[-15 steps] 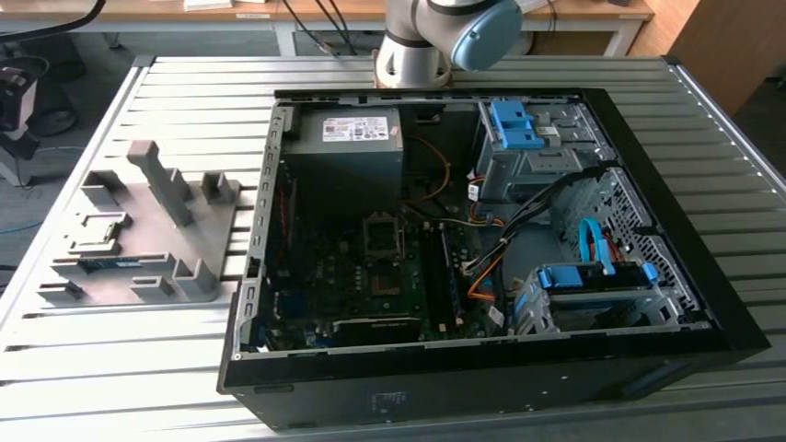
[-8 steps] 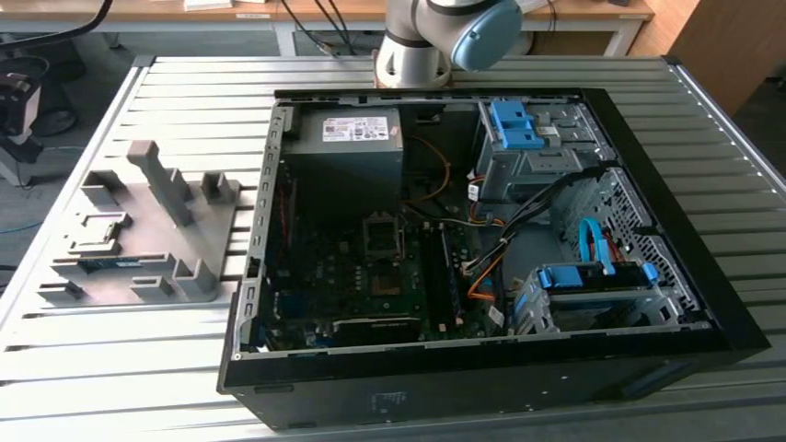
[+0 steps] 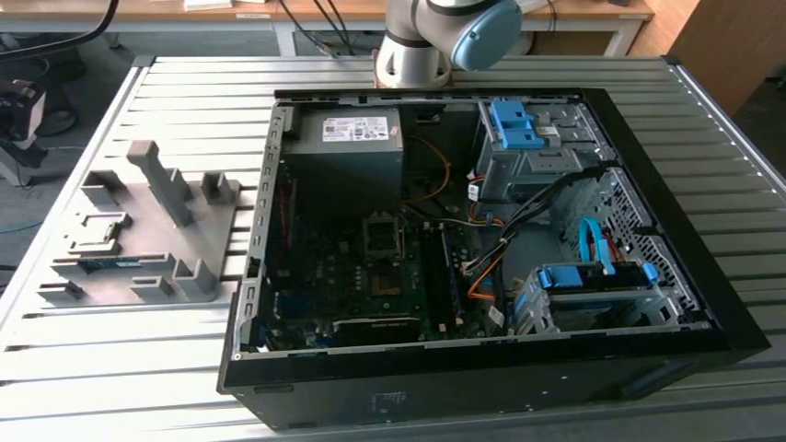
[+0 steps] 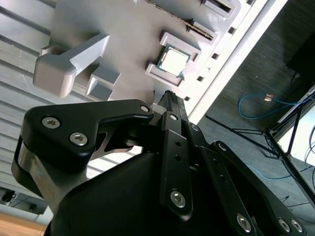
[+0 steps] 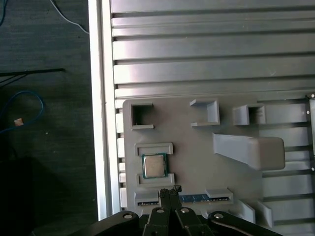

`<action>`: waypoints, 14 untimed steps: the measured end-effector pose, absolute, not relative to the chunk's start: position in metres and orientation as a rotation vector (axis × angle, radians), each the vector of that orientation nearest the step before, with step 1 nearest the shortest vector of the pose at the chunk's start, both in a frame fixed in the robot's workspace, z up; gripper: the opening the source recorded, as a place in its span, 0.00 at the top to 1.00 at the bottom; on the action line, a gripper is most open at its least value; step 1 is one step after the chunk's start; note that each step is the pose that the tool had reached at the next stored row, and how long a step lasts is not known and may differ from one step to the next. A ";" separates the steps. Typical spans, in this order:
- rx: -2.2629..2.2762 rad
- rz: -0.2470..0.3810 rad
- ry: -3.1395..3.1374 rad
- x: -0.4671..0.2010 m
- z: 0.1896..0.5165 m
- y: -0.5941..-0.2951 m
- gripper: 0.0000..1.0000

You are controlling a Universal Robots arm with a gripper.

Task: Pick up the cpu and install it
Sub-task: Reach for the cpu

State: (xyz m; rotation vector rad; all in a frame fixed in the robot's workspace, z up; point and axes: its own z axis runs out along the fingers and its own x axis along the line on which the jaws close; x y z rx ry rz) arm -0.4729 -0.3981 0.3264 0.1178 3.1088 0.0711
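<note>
Inside a square recess of the grey plastic fixture tray (image 3: pixel 221 235), at the exterior view's left beside the black computer case (image 3: pixel 687 304), lies the square silver-topped cpu (image 5: pixel 154 165). Both wrist views show the black gripper (image 5: pixel 170 191) just beside it, jaws together, empty.

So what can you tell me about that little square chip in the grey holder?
The cpu is a small square chip with a silvery metal lid and a thin green border. It lies flat, lid up, in a framed recess of the grey, plastic-looking holder, near the edge of the slatted metal table. Only the holder touches it. The gripper, jaws closed, hangs close by but apart from it.
</note>
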 end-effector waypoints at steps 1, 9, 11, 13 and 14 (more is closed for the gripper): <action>0.118 0.071 3.109 -0.473 0.325 -0.398 0.90; 0.118 0.071 3.109 -0.473 0.318 -0.398 0.90; 0.118 0.071 3.109 -0.473 0.316 -0.398 0.90; 0.118 0.071 3.109 -0.473 0.315 -0.398 0.90; 0.118 0.071 3.109 -0.473 0.314 -0.398 0.90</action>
